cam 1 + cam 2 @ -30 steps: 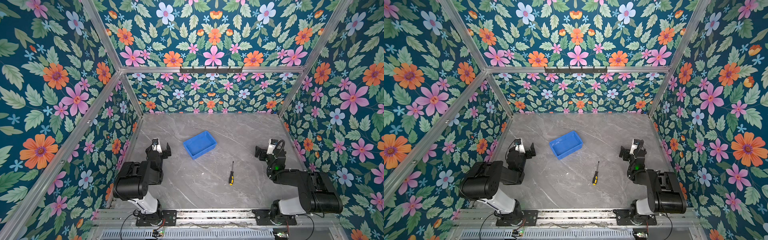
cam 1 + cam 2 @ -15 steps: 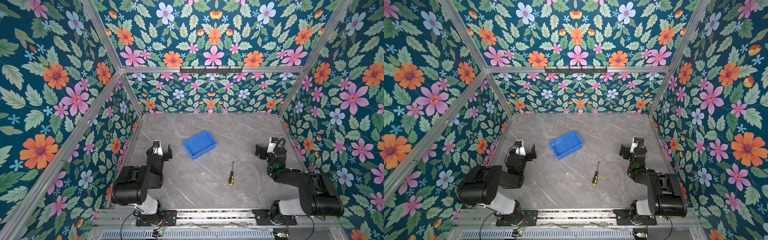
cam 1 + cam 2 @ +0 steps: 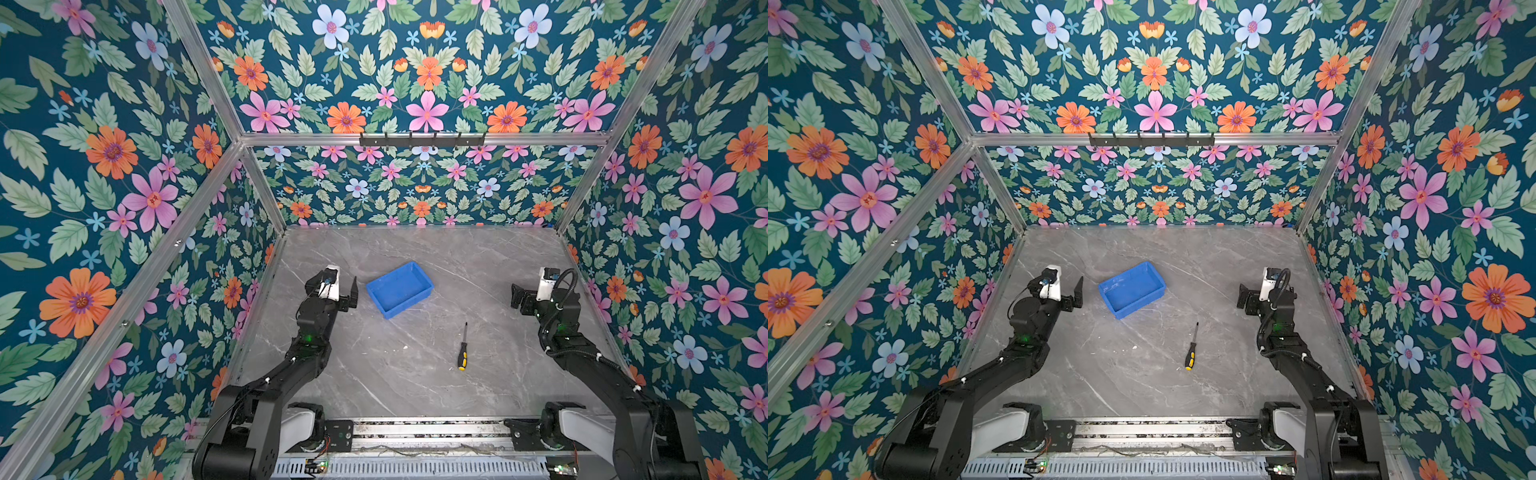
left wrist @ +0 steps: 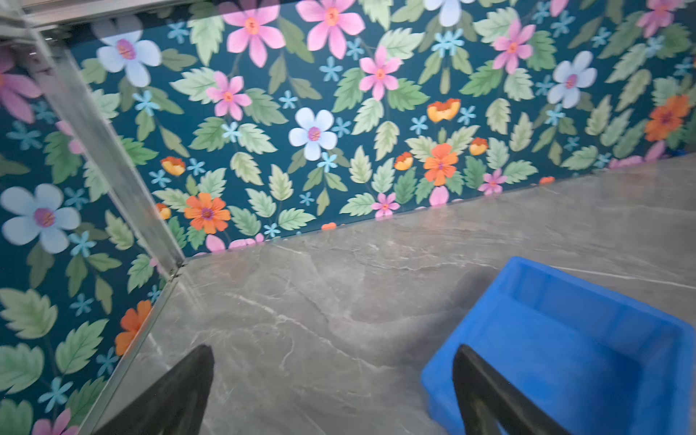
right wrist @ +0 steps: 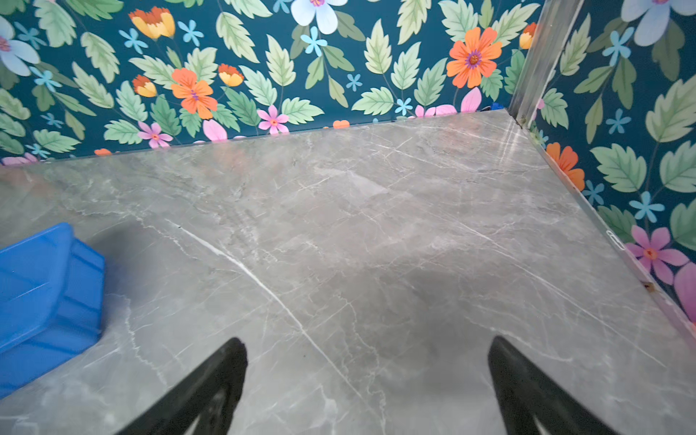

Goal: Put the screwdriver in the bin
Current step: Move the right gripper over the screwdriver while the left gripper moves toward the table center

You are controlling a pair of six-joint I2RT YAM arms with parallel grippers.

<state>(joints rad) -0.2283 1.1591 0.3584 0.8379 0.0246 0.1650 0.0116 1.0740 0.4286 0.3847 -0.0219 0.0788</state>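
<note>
- Left gripper [image 3: 336, 286] has its jaws spread as wide as they go and holds nothing. Its wrist view shows bare table [image 3: 374, 374] between the fingers, and one finger overlaps a corner of the bin [image 3: 399, 290].
- Right gripper [image 3: 528, 297] is just as wide and just as empty, with only grey table between its fingers in its wrist view.
- Over the last second both arms have unfolded from a low tucked pose. The left gripper has edged forward toward the bin's near-left corner, and the right gripper has edged forward about as much.
- Screwdriver [image 3: 461, 349] and bin lie exactly where they were, and neither has been touched.
- I judge this to be the start of the reach: the pick is not yet begun and the whole task remains.
- The screwdriver lies flat on the table between the arms, nearer the right one. It is well apart from both grippers and clear of the bin, which sits farther back and to the left.
- Its long axis runs nearly front to back in both top views. The black-and-yellow handle is the end nearer the robot, and the dark tip points toward the back wall, leaning a touch right.
- A grasp across the handle would want the jaws closing side to side, and the right arm looks better placed for it.
</note>
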